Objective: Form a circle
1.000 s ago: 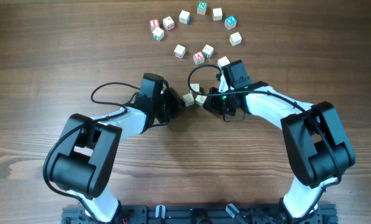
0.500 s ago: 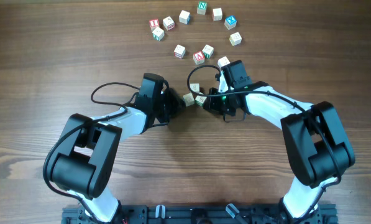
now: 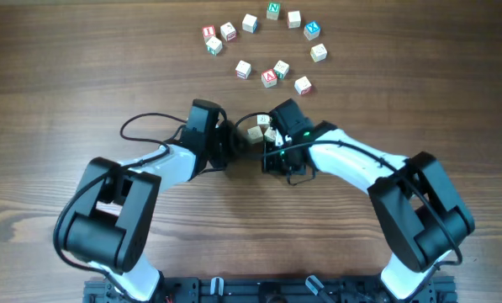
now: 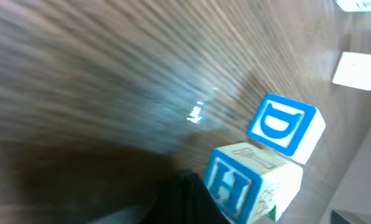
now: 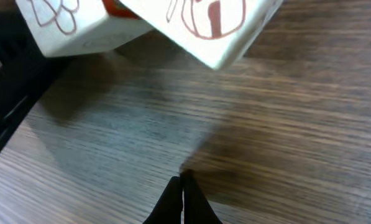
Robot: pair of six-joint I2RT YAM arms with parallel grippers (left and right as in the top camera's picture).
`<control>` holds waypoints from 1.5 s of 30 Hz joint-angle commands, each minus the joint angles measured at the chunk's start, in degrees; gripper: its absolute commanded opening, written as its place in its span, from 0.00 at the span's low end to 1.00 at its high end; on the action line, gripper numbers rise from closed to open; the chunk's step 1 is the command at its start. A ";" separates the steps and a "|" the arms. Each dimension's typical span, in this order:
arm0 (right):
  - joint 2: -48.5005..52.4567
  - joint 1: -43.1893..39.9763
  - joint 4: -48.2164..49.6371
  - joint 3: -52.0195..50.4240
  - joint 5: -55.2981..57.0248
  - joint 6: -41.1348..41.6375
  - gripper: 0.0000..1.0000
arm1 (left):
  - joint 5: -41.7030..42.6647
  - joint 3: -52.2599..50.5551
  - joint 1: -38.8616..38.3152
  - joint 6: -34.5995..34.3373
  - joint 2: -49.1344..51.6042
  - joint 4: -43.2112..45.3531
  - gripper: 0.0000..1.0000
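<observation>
1. where the left gripper (image 4: 188, 183) shows in its own wrist view, its fingers are pressed together into one dark tip and grip nothing.
2. the h cube (image 4: 235, 186), lettered in blue, lies right against that tip. the d cube (image 4: 284, 124), also blue, stands just behind it and touches it.
3. the right gripper (image 5: 182, 182) is likewise closed to a point and empty, low over the table (image 5: 284, 124).
4. two red-marked cubes (image 5: 216, 25) lie ahead of that point, apart from it and leaning on each other.
5. in the overhead view, three cubes (image 3: 262, 132) sit between the two gripper tips.
6. farther out, eight cubes form an open arc (image 3: 273, 10) near the far edge. four loose cubes (image 3: 269, 77) lie between the arc and the grippers. the circle is not closed.
</observation>
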 commanded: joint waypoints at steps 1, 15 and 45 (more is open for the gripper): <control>-1.03 -0.37 2.32 -0.87 4.26 -0.15 0.04 | -9.44 -1.73 2.71 2.34 -0.76 -7.10 0.04; -0.96 -0.37 11.78 -0.87 6.91 -1.66 0.05 | -12.96 -1.81 9.51 -2.84 -0.85 -13.20 0.04; -0.85 -0.37 15.54 -0.87 8.61 -3.15 0.04 | -15.04 -1.97 7.23 -4.13 0.00 -12.92 0.04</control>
